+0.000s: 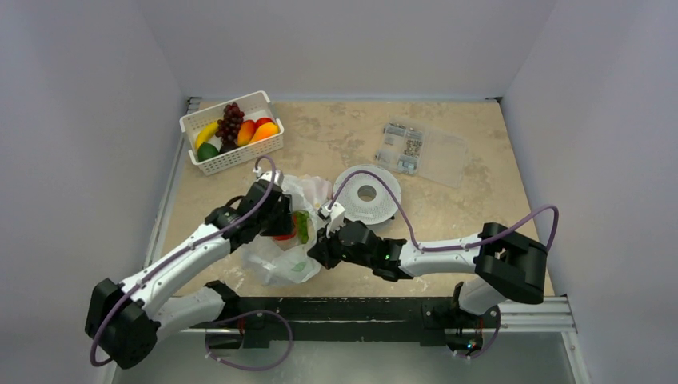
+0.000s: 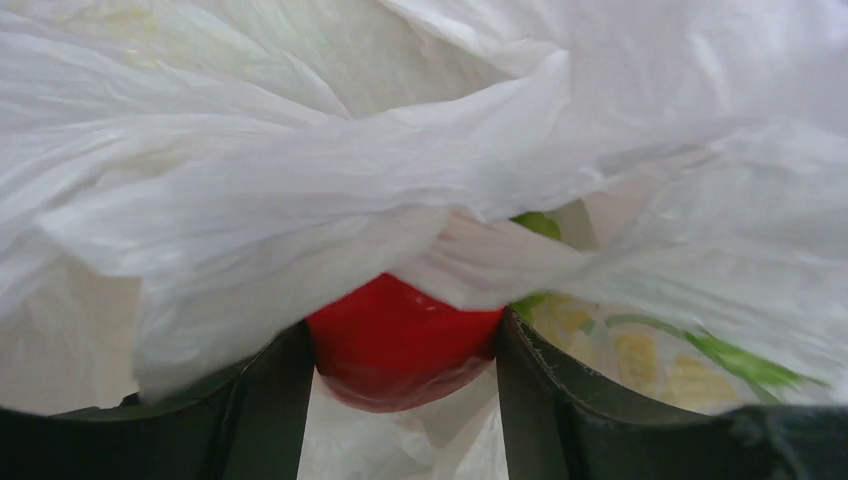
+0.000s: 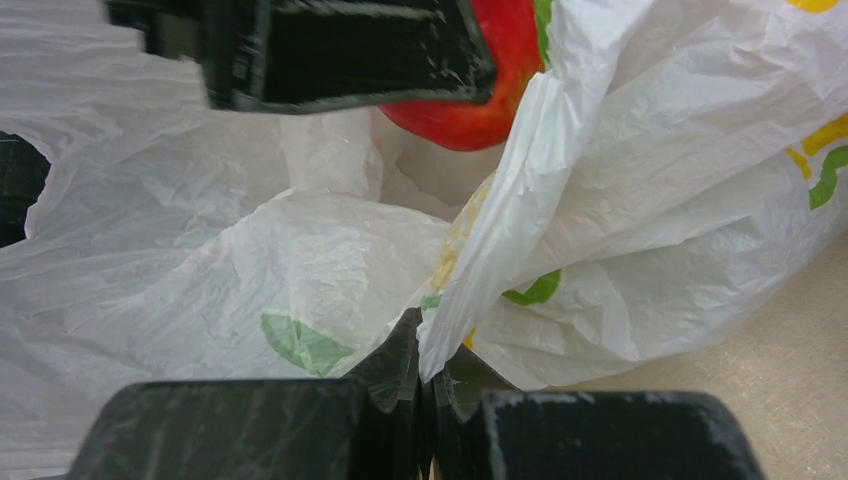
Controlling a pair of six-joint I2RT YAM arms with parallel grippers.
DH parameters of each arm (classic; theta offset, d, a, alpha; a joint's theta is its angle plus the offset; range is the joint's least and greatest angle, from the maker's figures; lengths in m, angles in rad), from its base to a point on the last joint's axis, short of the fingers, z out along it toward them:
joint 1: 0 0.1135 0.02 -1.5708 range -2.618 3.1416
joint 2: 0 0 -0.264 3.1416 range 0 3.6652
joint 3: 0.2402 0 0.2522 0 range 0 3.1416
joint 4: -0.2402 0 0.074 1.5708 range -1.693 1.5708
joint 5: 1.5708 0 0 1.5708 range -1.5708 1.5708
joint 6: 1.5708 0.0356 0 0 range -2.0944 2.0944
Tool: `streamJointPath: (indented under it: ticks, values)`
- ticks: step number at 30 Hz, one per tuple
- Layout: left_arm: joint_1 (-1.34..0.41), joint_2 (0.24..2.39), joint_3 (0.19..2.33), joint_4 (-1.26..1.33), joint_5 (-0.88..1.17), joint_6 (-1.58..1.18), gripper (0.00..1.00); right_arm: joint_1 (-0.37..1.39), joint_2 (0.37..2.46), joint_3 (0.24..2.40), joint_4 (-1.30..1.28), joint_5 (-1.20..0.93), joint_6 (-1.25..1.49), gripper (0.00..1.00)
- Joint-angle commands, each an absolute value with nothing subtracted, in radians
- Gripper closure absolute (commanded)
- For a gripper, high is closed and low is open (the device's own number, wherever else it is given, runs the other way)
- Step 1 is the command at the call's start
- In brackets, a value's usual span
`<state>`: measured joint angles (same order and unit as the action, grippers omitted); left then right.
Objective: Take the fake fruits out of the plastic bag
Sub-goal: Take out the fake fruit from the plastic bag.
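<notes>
The white plastic bag [image 1: 280, 256] with green leaf prints lies near the front, between both arms. My left gripper [image 1: 281, 218] is inside its mouth, shut on a red apple [image 2: 400, 335], which fills the gap between the two dark fingers [image 2: 265, 410]. A bit of green fruit [image 2: 538, 224] shows behind a fold. My right gripper [image 1: 320, 246] is shut on the bag's edge [image 3: 470, 300], pinching a fold of film. The right wrist view shows the apple [image 3: 470, 110] under the left gripper's finger [image 3: 340, 50].
A white slotted basket [image 1: 232, 132] at the back left holds grapes, a banana and other fruits. A white round perforated disc [image 1: 366, 194] lies right of the bag. A clear open box with small parts lies at the back right.
</notes>
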<state>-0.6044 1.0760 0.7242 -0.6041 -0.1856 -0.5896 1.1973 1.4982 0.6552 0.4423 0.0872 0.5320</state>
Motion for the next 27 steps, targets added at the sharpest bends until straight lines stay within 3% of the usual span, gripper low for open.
streamJointPath:
  ticks: [1,4,12,18,27]
  values:
    - [-0.607,0.94,0.772,-0.628,-0.167,-0.567,0.9,1.191,1.476,0.65,0.483,0.107,0.53,1.0]
    - [-0.605,0.872,0.796,-0.673,-0.16,-0.579,1.0,1.186,1.487,0.656,0.48,0.108,0.529,1.0]
    - [-0.577,0.752,0.953,-0.825,-0.309,-0.559,1.0,1.171,1.484,0.65,0.478,0.113,0.528,1.0]
    - [-0.429,0.84,1.112,-0.882,-0.489,-0.523,1.0,1.162,1.489,0.649,0.482,0.108,0.526,1.0]
    - [-0.108,1.058,1.162,-0.59,-0.302,-0.61,1.0,1.153,1.487,0.654,0.475,0.105,0.527,1.0]
